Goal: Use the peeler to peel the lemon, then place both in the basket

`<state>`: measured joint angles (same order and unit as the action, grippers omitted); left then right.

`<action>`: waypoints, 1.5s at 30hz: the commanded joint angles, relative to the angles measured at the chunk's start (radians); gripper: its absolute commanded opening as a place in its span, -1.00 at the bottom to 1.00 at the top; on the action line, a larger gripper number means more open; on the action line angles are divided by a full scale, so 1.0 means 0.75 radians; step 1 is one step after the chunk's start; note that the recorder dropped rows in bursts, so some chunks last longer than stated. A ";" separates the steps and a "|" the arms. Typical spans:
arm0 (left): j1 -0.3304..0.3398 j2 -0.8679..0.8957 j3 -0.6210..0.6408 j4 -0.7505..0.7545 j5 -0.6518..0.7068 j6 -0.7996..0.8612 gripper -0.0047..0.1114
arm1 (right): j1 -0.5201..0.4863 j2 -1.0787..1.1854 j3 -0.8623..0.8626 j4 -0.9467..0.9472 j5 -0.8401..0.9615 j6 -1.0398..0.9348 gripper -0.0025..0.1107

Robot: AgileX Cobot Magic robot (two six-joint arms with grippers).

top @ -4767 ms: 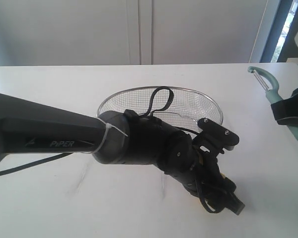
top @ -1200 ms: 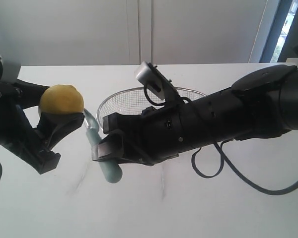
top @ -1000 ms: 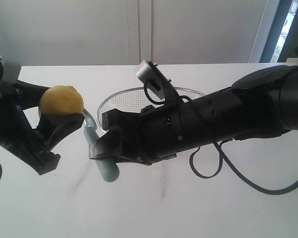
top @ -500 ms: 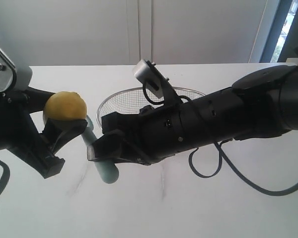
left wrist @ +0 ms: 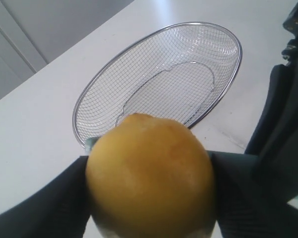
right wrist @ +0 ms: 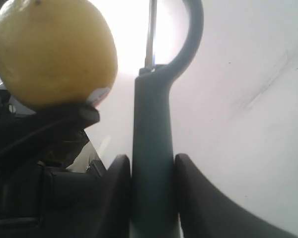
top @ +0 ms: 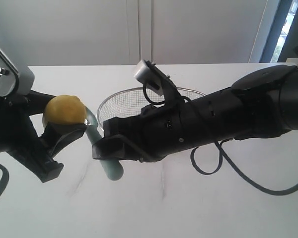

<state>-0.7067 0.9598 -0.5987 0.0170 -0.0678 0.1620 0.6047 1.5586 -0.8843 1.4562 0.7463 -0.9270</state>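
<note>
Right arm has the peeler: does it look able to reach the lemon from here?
Probably yes. The left gripper holds the lemon up in the air with its top bare. The peeler in the right gripper has its head right beside the lemon, and nothing stands between them.

lemon [left wrist: 150,176] clamped in left gripper [left wrist: 151,198] | basket [left wrist: 139,74] behind

A white table [top: 198,208] fills the foreground. Behind the table stand pale grey wall panels [top: 79,29]; a dark window frame [top: 274,29] rises past its right end.
</note>
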 commanded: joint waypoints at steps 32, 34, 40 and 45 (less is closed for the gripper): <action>-0.005 -0.004 -0.008 -0.002 -0.013 0.000 -0.92 | -0.023 -0.246 0.002 -0.068 -0.044 0.018 -0.96; -0.005 -0.004 -0.008 -0.002 -0.013 0.000 -0.92 | -0.023 -0.286 0.002 -0.096 -0.042 0.041 -0.96; -0.005 -0.004 -0.008 -0.002 -0.013 0.000 -0.92 | -0.023 -0.427 0.002 -0.262 -0.063 0.155 -0.96; -0.005 -0.007 -0.008 -0.002 -0.013 0.010 -0.92 | -0.023 -0.518 0.002 -0.488 -0.102 0.230 -0.96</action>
<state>-0.7067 0.9614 -0.5987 0.0170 -0.0678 0.1620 0.5988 1.2029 -0.8843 1.1829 0.6832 -0.7760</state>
